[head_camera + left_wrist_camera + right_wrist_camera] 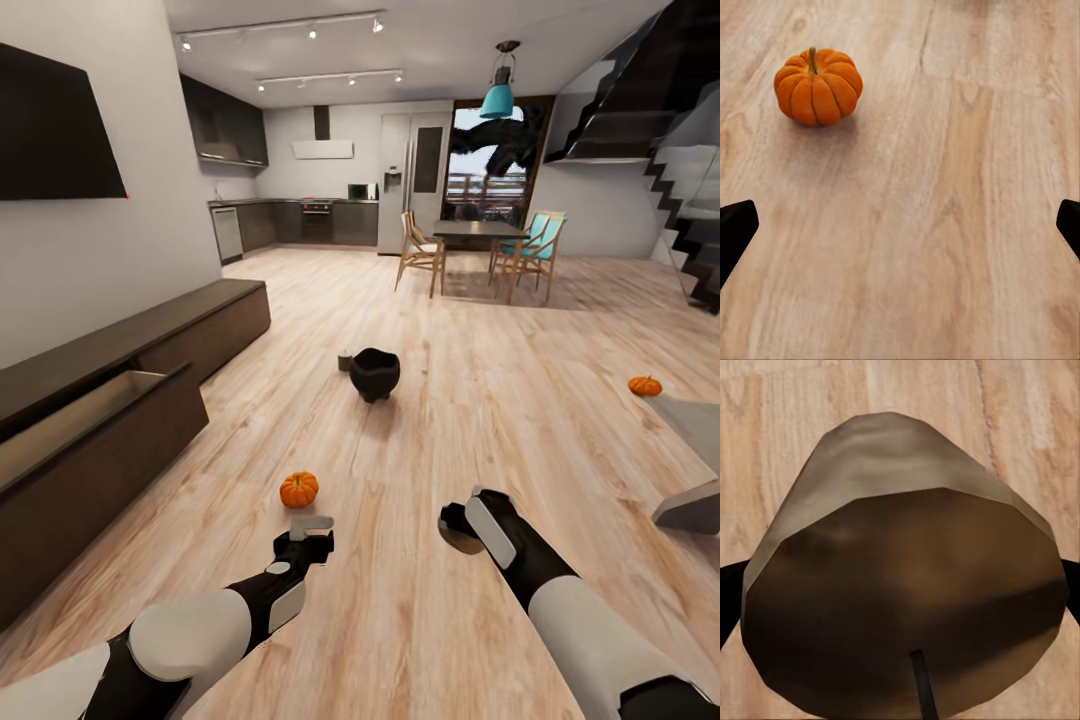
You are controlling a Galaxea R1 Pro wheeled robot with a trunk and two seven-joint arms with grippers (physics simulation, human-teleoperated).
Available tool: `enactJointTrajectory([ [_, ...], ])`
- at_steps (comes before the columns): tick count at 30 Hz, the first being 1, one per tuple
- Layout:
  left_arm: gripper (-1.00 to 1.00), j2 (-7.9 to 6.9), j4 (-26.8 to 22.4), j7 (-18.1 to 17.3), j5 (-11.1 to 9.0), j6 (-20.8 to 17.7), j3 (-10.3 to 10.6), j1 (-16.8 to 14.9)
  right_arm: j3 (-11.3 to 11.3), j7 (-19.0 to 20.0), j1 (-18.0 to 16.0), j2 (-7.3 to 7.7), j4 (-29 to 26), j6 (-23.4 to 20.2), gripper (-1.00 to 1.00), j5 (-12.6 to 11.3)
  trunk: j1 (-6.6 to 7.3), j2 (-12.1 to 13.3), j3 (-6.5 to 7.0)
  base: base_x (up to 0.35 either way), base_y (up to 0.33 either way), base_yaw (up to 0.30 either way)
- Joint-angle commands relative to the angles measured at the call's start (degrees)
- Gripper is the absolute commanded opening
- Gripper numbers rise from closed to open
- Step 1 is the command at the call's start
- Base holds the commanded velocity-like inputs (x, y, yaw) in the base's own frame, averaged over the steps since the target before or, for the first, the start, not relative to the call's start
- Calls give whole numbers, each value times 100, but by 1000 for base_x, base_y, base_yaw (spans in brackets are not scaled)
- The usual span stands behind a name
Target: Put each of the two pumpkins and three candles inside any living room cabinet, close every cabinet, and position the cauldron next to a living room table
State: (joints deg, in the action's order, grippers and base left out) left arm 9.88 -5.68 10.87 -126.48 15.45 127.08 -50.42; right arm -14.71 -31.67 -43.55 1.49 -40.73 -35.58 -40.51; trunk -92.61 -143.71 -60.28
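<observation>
Two orange pumpkins (299, 489) (645, 385) and black cauldron (375, 374) upright on plank floor, cabinet (95, 430) drawer open.

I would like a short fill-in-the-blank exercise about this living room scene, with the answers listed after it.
1. The right hand holds a ____.
2. The nearest pumpkin lies on the floor just ahead of the ____ hand.
3. The drawer of the cabinet stands ____.
4. The black cauldron stands on the ____.

Answers: candle; left; open; floor
</observation>
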Motion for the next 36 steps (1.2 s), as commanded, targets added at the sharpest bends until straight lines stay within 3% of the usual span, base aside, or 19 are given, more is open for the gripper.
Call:
enactJointTrajectory([
  [1, 100, -1, -21, 46, -26, 28, 49, -6, -38, -57, -5, 5, 9, 20, -100, -62, -2, -2, -6, 336, -31, 0],
  [8, 100, -3, -21, 47, -26, 28, 47, -5, -33, -58, -5, -6, 213, 110, -100, -76, -2, -2, -6, 333, -97, 0],
  [12, 100, -4, -21, 35, -32, 28, 45, -6, -49, -36, -5, -146, 1306, 720, -100, -61, -2, -2, -6, 324, -126, 0],
  [15, 100, -4, -21, 31, -34, 24, 48, -8, -65, 25, -5, -189, 1631, 1004, -100, -45, -2, -2, -6, 321, -135, 0],
  [16, 100, -4, -21, 30, -35, 20, 53, -7, -362, 88, -5, -214, 1693, 1368, -100, 227, -2, -2, -6, 304, -176, 0],
  [19, 100, -4, -21, 29, -33, 21, 50, -7, -669, 116, -5, -207, 1707, 1710, -100, 520, -2, -2, -6, 298, -183, 0],
  [24, 100, -4, -21, 25, -35, 23, 47, -4, -502, 173, -5, -146, 1702, 1760, -100, 490, -2, -2, -6, 292, -187, 0],
  [25, 100, -4, -21, 29, -33, 14, 53, -8, -436, 450, -5, -132, 1700, 1781, -100, 513, -2, -2, -6, 290, -187, -4],
  [36, 100, -4, -21, 20, -35, 20, 56, -9, -410, 495, -5, -125, 1700, 1945, -100, 501, -2, -2, -6, 287, -182, -183],
])
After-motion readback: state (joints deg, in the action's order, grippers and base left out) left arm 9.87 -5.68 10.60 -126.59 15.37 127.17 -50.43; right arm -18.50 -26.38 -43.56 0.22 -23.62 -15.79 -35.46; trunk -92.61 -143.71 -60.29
